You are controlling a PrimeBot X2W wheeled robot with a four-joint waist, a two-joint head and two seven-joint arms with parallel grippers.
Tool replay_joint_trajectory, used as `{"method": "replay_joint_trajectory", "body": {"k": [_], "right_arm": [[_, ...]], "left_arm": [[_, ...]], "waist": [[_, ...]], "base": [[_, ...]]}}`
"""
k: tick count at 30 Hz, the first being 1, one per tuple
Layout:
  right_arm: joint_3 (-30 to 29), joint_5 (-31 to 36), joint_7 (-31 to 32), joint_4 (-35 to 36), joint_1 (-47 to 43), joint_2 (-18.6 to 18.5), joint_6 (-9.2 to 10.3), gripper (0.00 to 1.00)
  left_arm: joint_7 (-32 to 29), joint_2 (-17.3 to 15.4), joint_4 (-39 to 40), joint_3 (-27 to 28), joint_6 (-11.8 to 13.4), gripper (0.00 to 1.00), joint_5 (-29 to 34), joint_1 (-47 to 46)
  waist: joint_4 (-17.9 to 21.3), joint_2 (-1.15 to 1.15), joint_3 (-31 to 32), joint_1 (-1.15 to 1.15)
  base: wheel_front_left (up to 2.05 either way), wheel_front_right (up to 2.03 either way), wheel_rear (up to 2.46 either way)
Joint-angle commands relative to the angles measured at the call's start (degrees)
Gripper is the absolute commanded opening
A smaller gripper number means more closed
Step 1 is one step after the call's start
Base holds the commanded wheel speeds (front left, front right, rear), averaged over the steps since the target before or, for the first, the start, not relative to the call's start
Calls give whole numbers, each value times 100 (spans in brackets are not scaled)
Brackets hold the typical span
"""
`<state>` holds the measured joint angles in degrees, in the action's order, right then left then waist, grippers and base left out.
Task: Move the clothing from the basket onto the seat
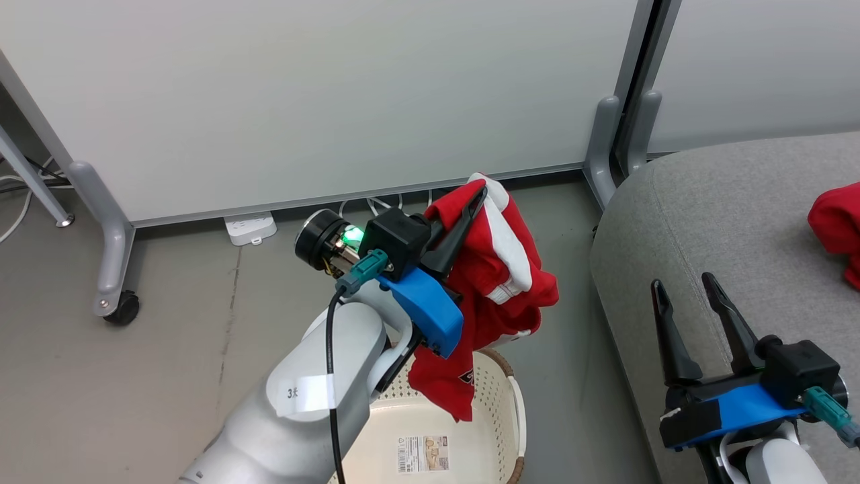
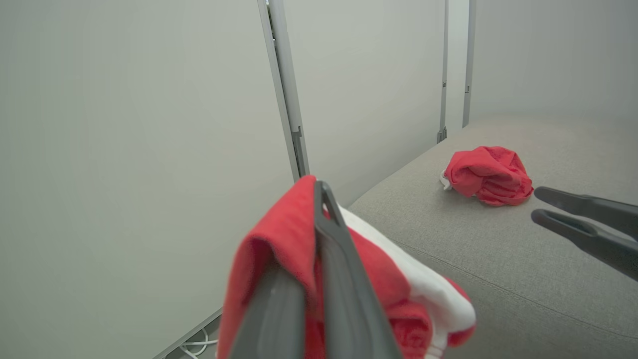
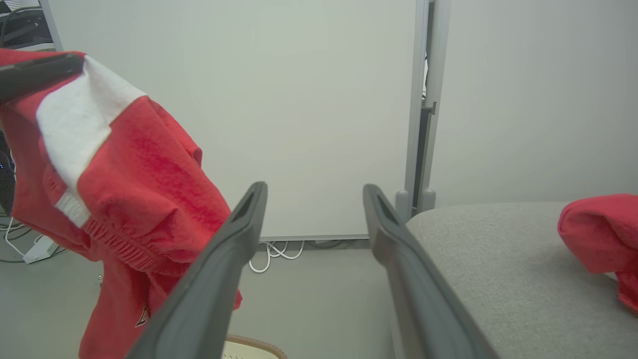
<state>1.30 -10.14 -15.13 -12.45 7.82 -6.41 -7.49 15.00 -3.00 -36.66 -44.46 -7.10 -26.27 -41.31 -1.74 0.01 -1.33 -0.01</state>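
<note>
Surroundings: white partition panels are seen behind the work, carried on grey metal legs, with a black caster under the left one. A white power strip and loose white cables are laid on the grey floor along the panels' bottom edge. Two grey post feet are stood close to the seat's rounded corner.

Left tool: fingers are pressed together, clamped on a fold of the held garment. The garment is raised above the basket's far rim. Its lower end is draped down over the basket opening; contact with the rim cannot be told. A strip of bare floor is left between the basket and the seat's edge.

Right tool: fingers are spread apart, nothing is held. It is positioned over the seat's near edge, between the held garment and the second garment, which is bunched up on the seat, well in from that edge.

Materials: the garments are soft red knit, with a white stripe and a ribbed hem seen on the held one. The basket is oval cream plastic with a perforated wall and a brown woven-look rim; a printed label is stuck inside on the bottom. The seat is grey woven upholstery with a stitched seam. The tool fingers are long, dark, matte and tapered.
</note>
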Motion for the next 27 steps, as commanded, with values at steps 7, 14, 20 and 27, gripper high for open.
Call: {"method": "replay_joint_trajectory", "body": {"k": [7,14,20,27], "right_arm": [[223,27,-3,96,23,-66,-1,100],[801,-20,-2,225,216,-224,-2,100],[1560,-79,-2,253,429,-420,-1,100],[2166,-119,-3,-90,875,-568,-1,100]], "left_arm": [[27,8,-6,-16,-36,0,-27,-29],[27,9,-11,3,-39,0,11,-35],[27,11,5,6,-40,0,24,-83],[27,12,91,-78,-42,0,-15,-140]], "waist": [[7,-1,-7,1],[28,-1,-65,1],[33,-1,-134,1],[-19,-1,-244,1]], "base": [[0,0,0],[0,0,0],[0,0,0],[0,0,0]]}}
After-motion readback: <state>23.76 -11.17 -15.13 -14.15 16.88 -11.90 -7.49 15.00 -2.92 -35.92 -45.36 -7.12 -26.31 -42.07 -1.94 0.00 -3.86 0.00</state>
